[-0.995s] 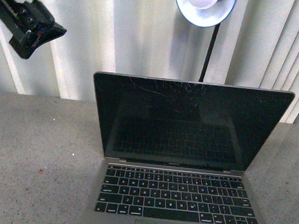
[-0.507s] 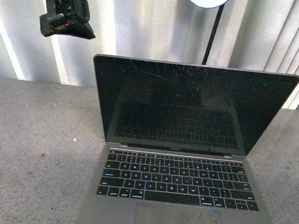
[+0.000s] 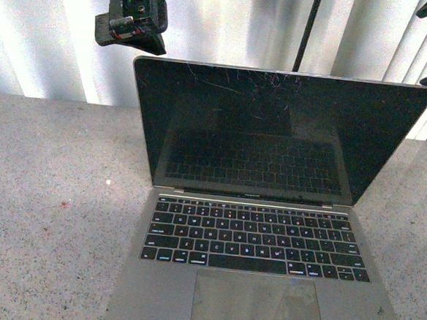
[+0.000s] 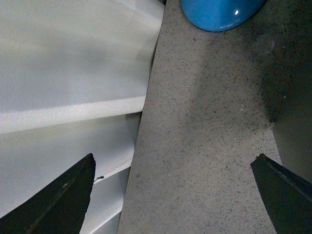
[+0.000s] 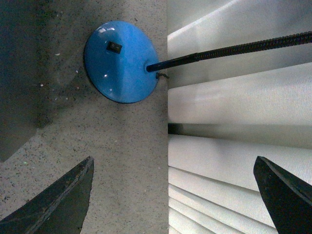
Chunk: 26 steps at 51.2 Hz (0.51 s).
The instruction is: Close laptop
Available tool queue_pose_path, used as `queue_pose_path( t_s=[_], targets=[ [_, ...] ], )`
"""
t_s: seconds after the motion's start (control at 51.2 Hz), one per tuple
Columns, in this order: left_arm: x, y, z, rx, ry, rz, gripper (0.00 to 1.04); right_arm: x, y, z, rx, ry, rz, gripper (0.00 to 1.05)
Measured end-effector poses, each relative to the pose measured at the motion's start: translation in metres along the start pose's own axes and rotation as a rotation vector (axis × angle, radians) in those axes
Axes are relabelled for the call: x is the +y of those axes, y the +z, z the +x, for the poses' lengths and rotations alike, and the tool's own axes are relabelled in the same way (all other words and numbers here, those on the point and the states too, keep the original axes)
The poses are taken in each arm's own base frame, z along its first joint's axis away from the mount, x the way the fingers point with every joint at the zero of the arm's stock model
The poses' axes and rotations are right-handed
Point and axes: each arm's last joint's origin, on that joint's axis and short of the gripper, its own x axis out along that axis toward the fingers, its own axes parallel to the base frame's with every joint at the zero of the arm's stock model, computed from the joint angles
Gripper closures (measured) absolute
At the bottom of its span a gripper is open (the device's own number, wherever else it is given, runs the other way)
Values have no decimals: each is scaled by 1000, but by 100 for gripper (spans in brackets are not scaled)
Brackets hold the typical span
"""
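One gripper (image 3: 131, 30), apparently above laptop (image 3: 272, 157) corner

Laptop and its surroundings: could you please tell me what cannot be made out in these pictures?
- Laptop lid's outer face: the front view shows only the screen side, and both wrist views catch just a dark, shadowed strip.
- Lamp: the front view's top edge cuts off its head, so only the pole shows.
- Right hand: the front view's right edge cuts off all but two dark finger ends.

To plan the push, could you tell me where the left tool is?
Front view: the left tool hovers above the top left corner of the laptop.
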Motion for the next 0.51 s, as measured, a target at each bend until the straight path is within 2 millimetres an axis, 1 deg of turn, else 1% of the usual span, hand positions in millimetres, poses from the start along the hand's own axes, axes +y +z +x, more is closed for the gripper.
queue_pose_path(
  t_s=[0.059,0.117,0.137,0.156,0.176,0.195,0.234,0.254,0.273,0.312,0.332,0.351,0.41,0.449,0.468,0.507],
  targets=[
    [-2,2,2,1,-5,4,7,-2,3,2,-2,2,-6,11],
    [-3,3,5,6,-1,11,7,-4,6,3,0,7,-14,22],
    [-3,4,6,5,2,13,7,-5,8,4,-1,8,-19,27],
    [-3,5,6,2,6,16,10,-5,10,5,-2,9,-24,33],
    [-3,6,7,1,8,17,14,-5,11,6,-3,11,-26,37],
    [-3,6,7,0,9,18,19,-6,12,8,-6,14,-28,42],
    [-4,7,7,-1,8,19,26,-5,13,10,-9,21,-28,49],
    [-4,7,7,-1,8,19,28,-5,14,11,-11,25,-28,52],
    [-4,7,8,-1,7,20,32,-5,14,12,-12,27,-28,54],
    [-5,8,8,-1,6,22,37,-3,16,14,-16,38,-26,62],
    [-5,8,9,0,5,23,41,-3,16,14,-16,39,-26,63],
    [-5,9,9,-1,3,24,44,-3,16,15,-18,44,-25,66],
    [-8,10,10,4,-15,28,57,-1,19,18,-19,60,-22,80],
    [-10,11,11,7,-27,32,66,0,20,19,-20,70,-21,90],
    [-11,12,11,7,-31,35,71,0,20,20,-21,72,-20,94],
    [-12,13,11,6,-36,39,76,1,21,21,-22,78,-19,101]
  ],
)
